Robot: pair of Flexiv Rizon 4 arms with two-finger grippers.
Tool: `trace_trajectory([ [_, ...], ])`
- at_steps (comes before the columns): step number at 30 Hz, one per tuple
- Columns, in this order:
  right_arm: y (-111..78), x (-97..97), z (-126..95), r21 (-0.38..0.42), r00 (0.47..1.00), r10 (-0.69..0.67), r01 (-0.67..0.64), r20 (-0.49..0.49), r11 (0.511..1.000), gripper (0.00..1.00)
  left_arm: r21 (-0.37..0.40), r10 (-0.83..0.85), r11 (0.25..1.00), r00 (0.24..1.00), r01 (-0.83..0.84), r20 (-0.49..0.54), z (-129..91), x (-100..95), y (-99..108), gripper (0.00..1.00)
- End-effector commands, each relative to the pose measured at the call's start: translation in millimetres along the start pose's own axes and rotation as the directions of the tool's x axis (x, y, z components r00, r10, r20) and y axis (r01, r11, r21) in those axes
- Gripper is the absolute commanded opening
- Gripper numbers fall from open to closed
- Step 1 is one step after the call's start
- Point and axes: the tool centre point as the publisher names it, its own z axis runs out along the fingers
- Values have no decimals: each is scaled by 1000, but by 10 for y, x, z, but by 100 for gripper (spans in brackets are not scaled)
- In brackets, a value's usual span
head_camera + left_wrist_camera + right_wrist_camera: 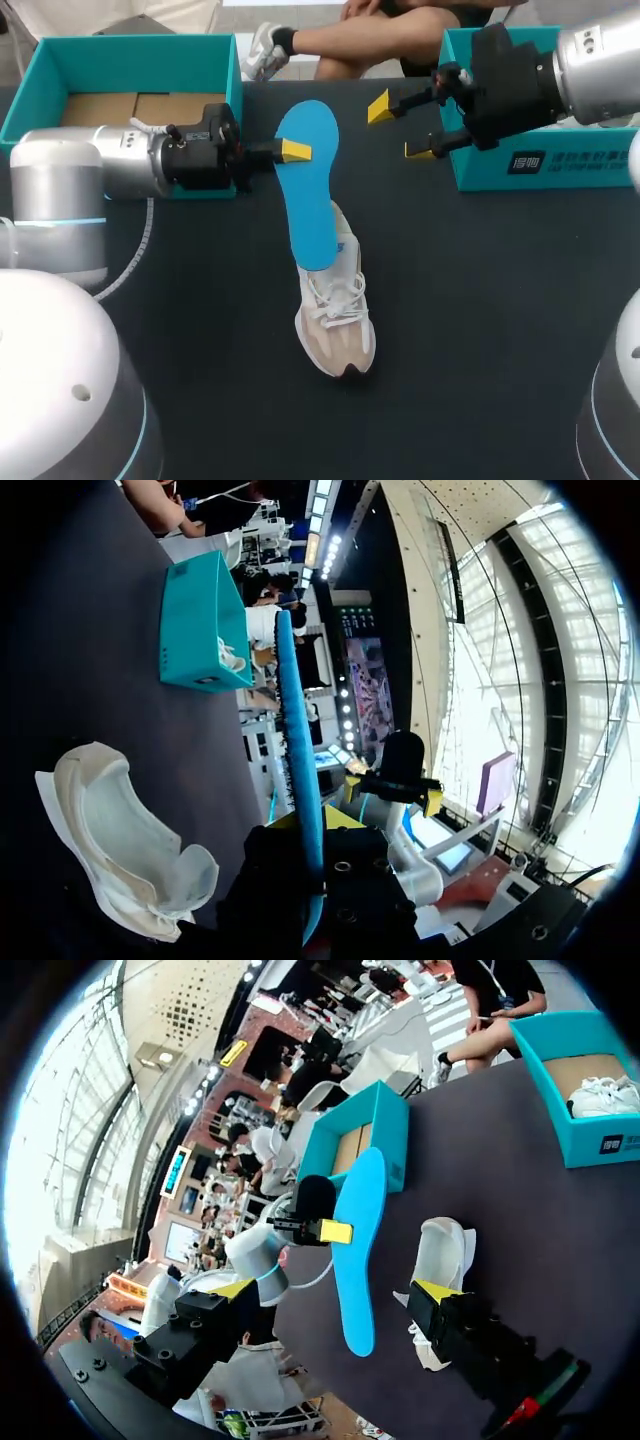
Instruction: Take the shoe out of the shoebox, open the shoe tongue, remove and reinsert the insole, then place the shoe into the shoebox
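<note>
Above the middle of the dark counter (500, 330), the left tool (293, 150) is clamped on the blue insole (308, 200), its yellow tips pinching the two flat faces near the wider end. Gripped there, the insole hangs on edge with its long narrow end free and pointing down toward the shoe (338, 320). I judge that hold is chosen so the free end can be steered back into the opening.

From overhead that free end overlaps the shoe's heel, but the right wrist view shows the insole beside the shoe with a gap, so it looks fully out. The shoe stands on its sole, well apart from both boxes. In the left wrist view its mouth gapes wide and looks empty, which suits reinsertion.

Beyond the insole, the right tool (400, 128) hovers spread wide and empty, just beside the right shoebox (540, 170). It is probably kept open to steady the shoe or take the insole. A second shoe (600, 1095) lies in that box. Behind the left arm, the left shoebox (60, 70) stands open with its cardboard floor showing, so the shoe could go back there.
</note>
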Motion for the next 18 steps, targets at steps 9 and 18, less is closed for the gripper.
trace_trajectory([
  [9, 26, 79, 67, -20, 964, 22, -17, 263, 1000, 100, 23, -6, 1000, 1000, 6, -7, 119, 15, 13, 0],
  [18, 26, 79, 67, -20, 964, 22, -17, 263, 1000, 100, 23, -6, 1000, 1000, 6, -7, 119, 15, 13, 0],
])
